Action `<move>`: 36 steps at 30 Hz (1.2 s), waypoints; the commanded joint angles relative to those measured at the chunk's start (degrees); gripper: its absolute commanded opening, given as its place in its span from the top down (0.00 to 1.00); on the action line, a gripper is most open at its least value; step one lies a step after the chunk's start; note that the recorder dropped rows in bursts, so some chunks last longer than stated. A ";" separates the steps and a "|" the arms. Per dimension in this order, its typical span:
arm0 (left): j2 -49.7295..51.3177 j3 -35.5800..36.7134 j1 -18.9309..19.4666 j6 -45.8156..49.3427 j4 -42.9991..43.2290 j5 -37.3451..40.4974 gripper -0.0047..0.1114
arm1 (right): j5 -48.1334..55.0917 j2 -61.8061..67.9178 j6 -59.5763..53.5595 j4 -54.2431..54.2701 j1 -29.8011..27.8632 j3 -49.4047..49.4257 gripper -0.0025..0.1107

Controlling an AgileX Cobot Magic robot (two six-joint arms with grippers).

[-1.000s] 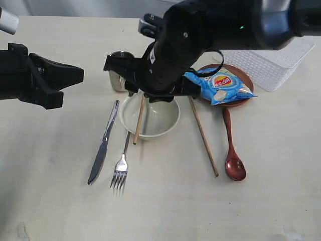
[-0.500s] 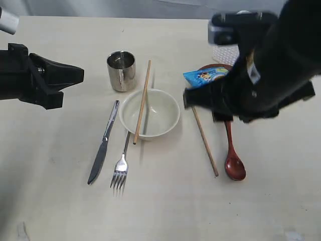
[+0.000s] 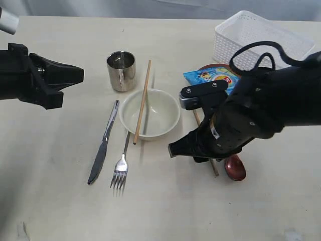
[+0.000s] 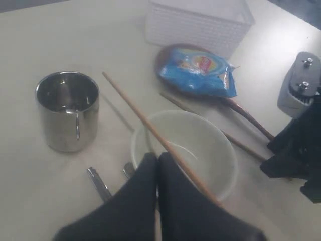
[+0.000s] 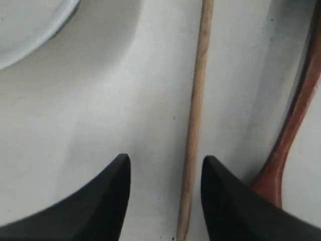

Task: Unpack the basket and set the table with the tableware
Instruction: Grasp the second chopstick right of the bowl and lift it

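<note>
White rectangular perforated plastic basket [image 3: 228,50]: upright at the far right of the pale beige wood-look table [image 3: 60,201], behind the laid-out pieces, just beside the brown round plate [image 4: 160,57].

Blue snack bag [image 3: 210,78]: lying on that plate, covering most of it.

Cream bowl [image 3: 163,118]: mid-table. First wooden chopstick [image 3: 142,100] laid across its rim at a tilt, far end beside the shiny steel cup [image 3: 121,70]. Cup upright, behind and left of the bowl, apart from it.

Steel knife [image 3: 103,145] and steel fork [image 3: 120,170]: flat, side by side left of the bowl, not touching each other.

Second wooden chopstick [image 5: 195,115]: flat on the table right of the bowl, alongside the reddish-brown wooden spoon [image 5: 296,115], a narrow gap between them.

Right gripper [image 5: 165,160]: low over the table, fingers spread, straddling the second chopstick. Chopstick nearer one finger, not pinched. Contact with the tabletop not discernible.

Left gripper [image 4: 158,160]: fingers pressed together, nothing between them. Hovering at the left side, pointed toward the bowl, clear of all tableware.
</note>
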 commanded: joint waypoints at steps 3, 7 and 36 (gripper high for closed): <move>0.02 0.34 0.14 0.30 0.02 0.15 0.96 | 1.23 3.28 2.17 -1.70 -3.41 -1.29 0.59; 0.02 0.34 0.14 0.30 0.02 0.15 0.96 | 1.37 3.79 2.18 -1.46 -5.36 -1.29 0.59; 0.02 0.34 0.14 0.30 0.02 0.15 0.96 | -3.01 5.48 2.27 2.37 -5.12 -1.04 0.98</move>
